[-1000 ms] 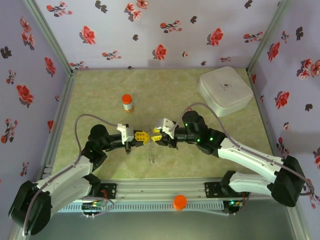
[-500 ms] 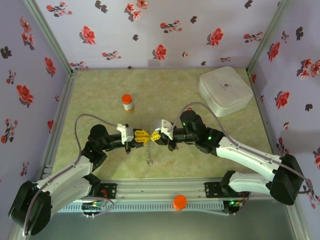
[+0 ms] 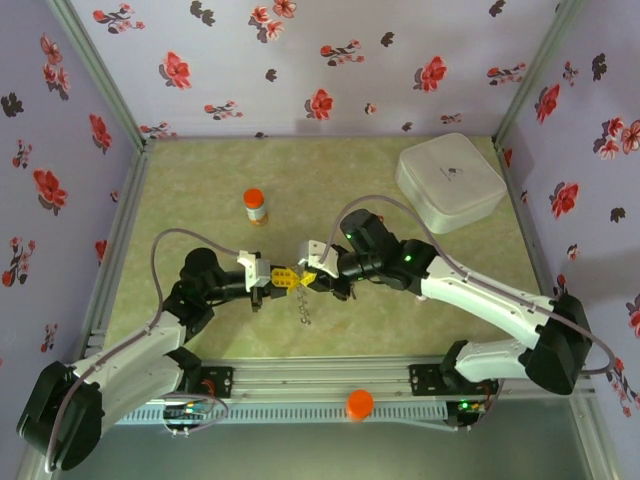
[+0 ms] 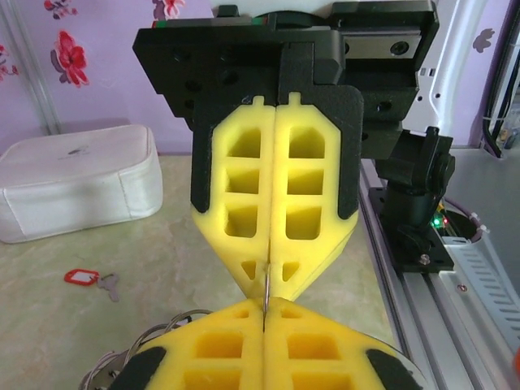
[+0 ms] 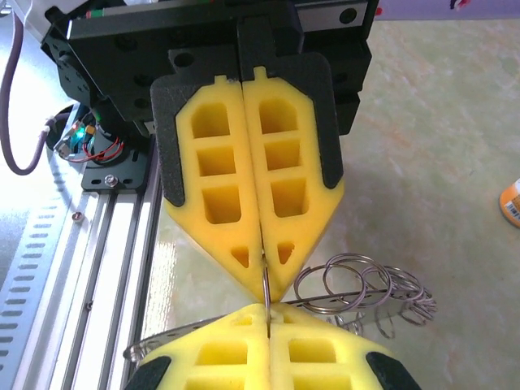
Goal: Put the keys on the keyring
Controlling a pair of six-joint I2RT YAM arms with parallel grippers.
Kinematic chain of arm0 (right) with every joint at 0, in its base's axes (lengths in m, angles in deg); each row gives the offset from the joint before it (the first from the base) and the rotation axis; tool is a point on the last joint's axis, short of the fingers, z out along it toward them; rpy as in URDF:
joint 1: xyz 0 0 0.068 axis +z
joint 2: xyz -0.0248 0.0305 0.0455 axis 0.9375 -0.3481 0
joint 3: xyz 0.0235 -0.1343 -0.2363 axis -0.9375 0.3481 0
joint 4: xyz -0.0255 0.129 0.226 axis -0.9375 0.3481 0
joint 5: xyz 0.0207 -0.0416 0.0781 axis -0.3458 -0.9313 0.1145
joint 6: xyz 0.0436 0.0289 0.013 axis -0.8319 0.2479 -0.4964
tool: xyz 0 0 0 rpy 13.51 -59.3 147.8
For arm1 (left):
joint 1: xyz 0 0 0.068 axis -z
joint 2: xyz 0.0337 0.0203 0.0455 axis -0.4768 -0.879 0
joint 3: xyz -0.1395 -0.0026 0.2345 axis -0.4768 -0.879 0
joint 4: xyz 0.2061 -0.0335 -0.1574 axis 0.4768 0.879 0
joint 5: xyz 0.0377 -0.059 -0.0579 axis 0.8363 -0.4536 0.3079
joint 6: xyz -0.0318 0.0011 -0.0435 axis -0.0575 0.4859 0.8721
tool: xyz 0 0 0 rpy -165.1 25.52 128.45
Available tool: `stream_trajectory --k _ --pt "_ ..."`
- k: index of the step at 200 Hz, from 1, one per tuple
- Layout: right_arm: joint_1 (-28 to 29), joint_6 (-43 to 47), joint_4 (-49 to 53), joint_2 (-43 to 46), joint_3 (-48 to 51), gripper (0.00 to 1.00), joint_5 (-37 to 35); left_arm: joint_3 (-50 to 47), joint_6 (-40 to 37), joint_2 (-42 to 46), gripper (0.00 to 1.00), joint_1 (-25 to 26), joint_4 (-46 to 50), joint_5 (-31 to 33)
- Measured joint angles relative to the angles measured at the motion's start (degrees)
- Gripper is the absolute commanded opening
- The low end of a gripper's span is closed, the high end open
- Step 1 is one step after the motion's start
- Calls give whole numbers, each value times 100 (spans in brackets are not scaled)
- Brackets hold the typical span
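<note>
My left gripper (image 3: pixel 284 279) and right gripper (image 3: pixel 309 277) meet tip to tip over the middle of the table. Both are shut on the same thin wire loop of the keyring (image 4: pixel 266 294), seen edge-on between the yellow pads. In the right wrist view the keyring (image 5: pixel 266 294) carries a flat holed metal strip (image 5: pixel 382 302) with several small split rings (image 5: pixel 357 280) behind my right gripper (image 5: pixel 268 318). One key with a red tag (image 4: pixel 82 277) lies on the table, apart from my left gripper (image 4: pixel 264 315). The keyring's chain-like part (image 3: pixel 303 306) trails below the fingertips.
A white lidded box (image 3: pixel 450 181) sits at the back right. An orange-capped bottle (image 3: pixel 255 206) stands behind the left arm. The aluminium rail (image 3: pixel 320 377) runs along the near edge, and flowered walls close in the other three sides.
The right arm has swung left and its gripper has closed onto the keyring beside the left fingertips. The meeting point has shifted slightly left and nearer. The left jaws loosened briefly and are shut again.
</note>
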Motion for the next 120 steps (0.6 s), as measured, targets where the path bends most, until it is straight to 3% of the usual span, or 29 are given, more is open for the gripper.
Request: stream_trajectory --k 3,15,58,90,120 --pt "2 0 13 -9 -4 0 0 0 0 0 0 0 17 -4" --pt "4 2 44 -24 -9 16 -2 0 -9 0 0 0 74 -9" --pt "-83 -450 -317 428 339 40 -289 0 -92 83 0 0 122 129" --pt "-214 -1652 -695 1084 866 36 -1744 0 -190 155 0 0 223 350" --pt "-232 -3270 -400 1034 1088 32 -3296 2 -302 153 0 0 560 713"
